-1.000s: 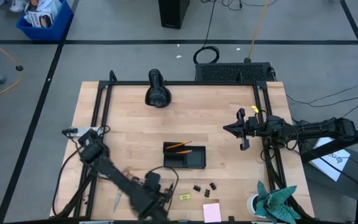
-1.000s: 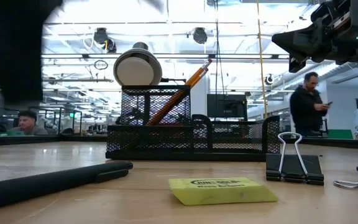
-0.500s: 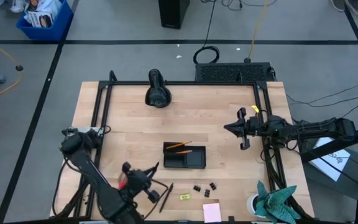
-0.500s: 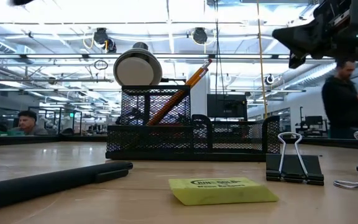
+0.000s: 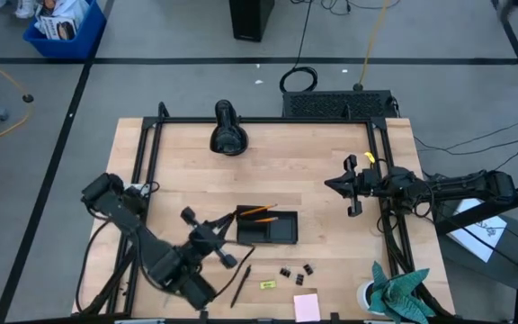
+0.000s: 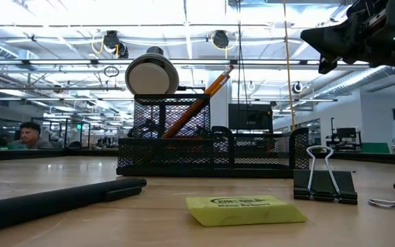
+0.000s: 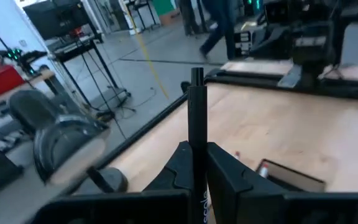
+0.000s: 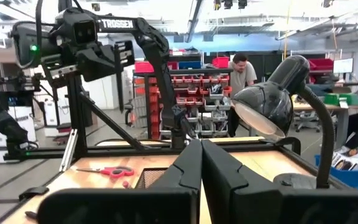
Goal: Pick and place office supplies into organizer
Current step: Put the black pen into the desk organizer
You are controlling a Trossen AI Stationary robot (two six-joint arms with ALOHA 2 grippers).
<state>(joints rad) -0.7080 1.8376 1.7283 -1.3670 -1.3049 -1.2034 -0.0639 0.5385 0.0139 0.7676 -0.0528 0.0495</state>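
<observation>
The left gripper [image 7: 197, 163] has its jaws closed on a black pen [image 7: 196, 115]. In the left wrist view the pen stands straight up out of the jaws. In the high view the left gripper [image 5: 225, 224] is raised just beside the left end of the organizer [image 5: 266, 226], with the pen [image 5: 222, 221] pointing at it.

The right gripper [image 5: 331, 185] waits up in the air, well apart from the organizer, on its right and toward the back of the desk [image 5: 286, 160]. Its jaws are shut and hold nothing; the right wrist view shows the two fingers [image 8: 188, 169] pressed together.

The organizer is a low black mesh tray near the middle of the desk. Two orange pencils [image 5: 261, 213] lean in its back part. Another black pen [image 5: 240, 285] lies on the desk in front of the organizer. A small yellow piece [image 5: 267, 284] lies just beside that pen. Three tiny binder clips [image 5: 297, 270] sit in front of the organizer too. A pink sticky-note pad [image 5: 307, 307] lies at the front edge of the desk. The red-handled scissors [image 8: 107, 170] lie on the desk to the left of the organizer. A black lamp [image 5: 227, 130] lies behind the organizer, near the back edge.
</observation>
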